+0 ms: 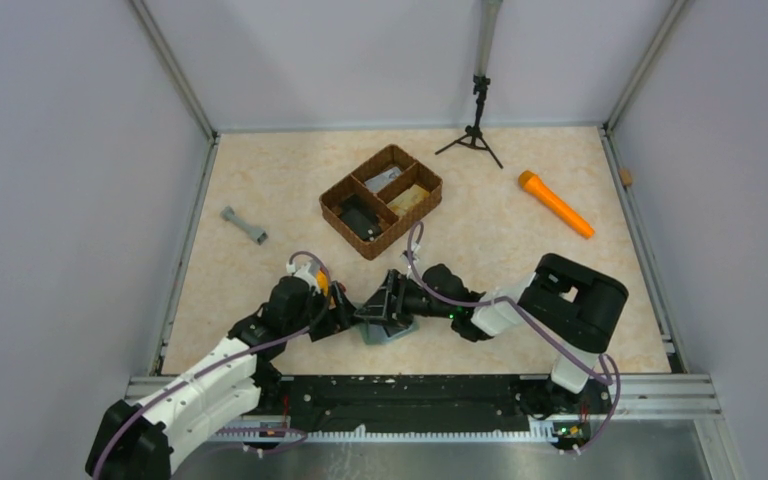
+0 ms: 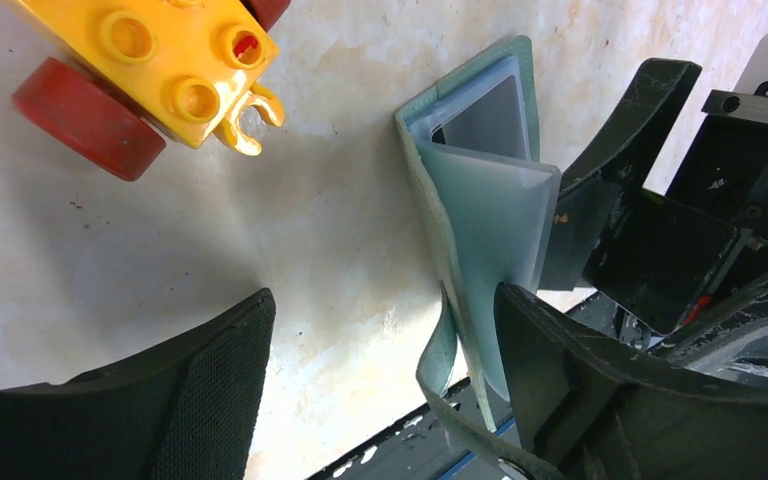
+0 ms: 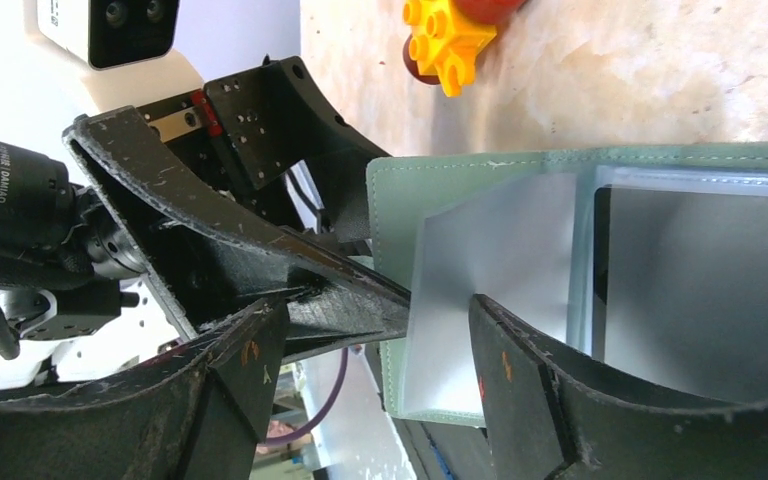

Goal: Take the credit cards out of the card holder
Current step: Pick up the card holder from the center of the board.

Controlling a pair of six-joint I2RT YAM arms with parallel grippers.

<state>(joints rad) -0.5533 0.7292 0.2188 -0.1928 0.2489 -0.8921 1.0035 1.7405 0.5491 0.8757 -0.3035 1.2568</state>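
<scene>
My card holder (image 1: 384, 330) is a flat sage-green wallet, paler inside. It lies open on the desk (image 1: 260, 170), close to the front edge and about mid-width. One frosted clear sleeve (image 3: 500, 250) stands up from the fold, while the green cover lies flat beneath. A dark grey card (image 3: 700, 290) shows through a clear pocket beside the raised sleeve.

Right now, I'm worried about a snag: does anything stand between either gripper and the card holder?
Nothing visible does. The left gripper and the right gripper are both right at the opened card holder, jaws open. The yellow wheeled toy lies apart from it, off to one side.
</scene>
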